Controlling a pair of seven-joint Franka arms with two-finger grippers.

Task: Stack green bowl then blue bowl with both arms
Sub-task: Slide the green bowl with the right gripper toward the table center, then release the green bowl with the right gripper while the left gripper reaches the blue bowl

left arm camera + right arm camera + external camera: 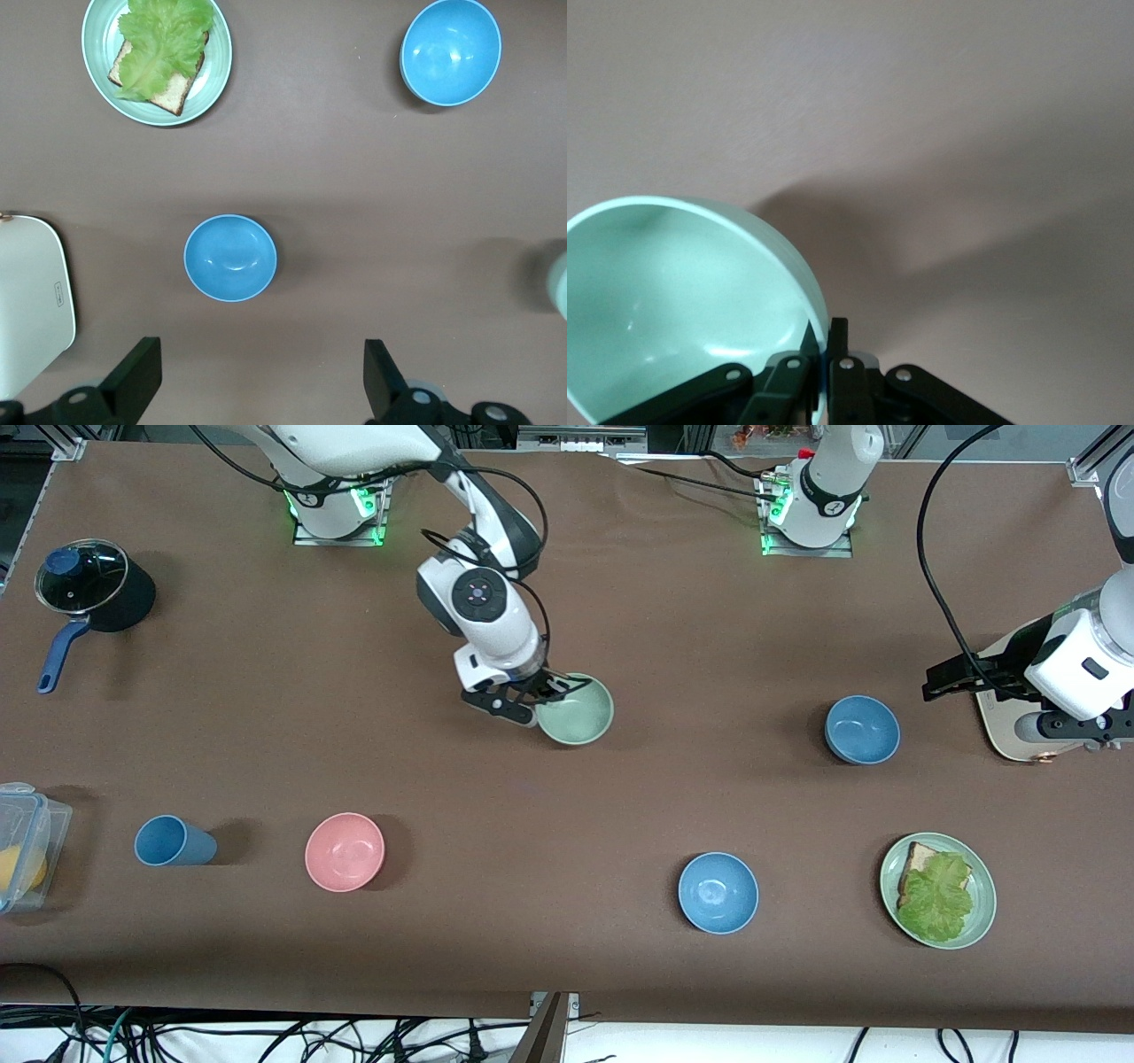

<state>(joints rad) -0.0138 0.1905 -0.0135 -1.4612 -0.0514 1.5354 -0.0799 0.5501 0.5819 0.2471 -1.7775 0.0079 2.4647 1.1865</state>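
While green bowl is being pinched by rim at table middle by shut right gripper, likely light, rigid, slick; left gripper is being held wide open, empty, over blue bowl.

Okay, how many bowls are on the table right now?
4. A green bowl pinched at its rim by the right gripper, mid-table. A blue bowl toward the left arm's end. A brighter blue bowl and a pink bowl nearer the front camera.

Bare table around blue bowl
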